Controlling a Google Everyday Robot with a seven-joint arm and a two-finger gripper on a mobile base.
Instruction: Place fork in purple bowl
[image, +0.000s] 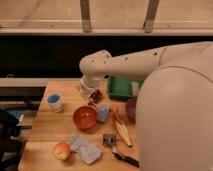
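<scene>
Dark window glass backs your wooden desk (42, 125). Your white arm (130, 62) reaches left across it. The purple bowl (130, 109), round and dark maroon, shows only its left side beside the arm's bulk. Near it, to the left, sits the orange bowl (85, 117). Your hand (93, 96) hangs just behind that; you cannot tell whether it is wide or narrow. You cannot pick out the fork.
</scene>
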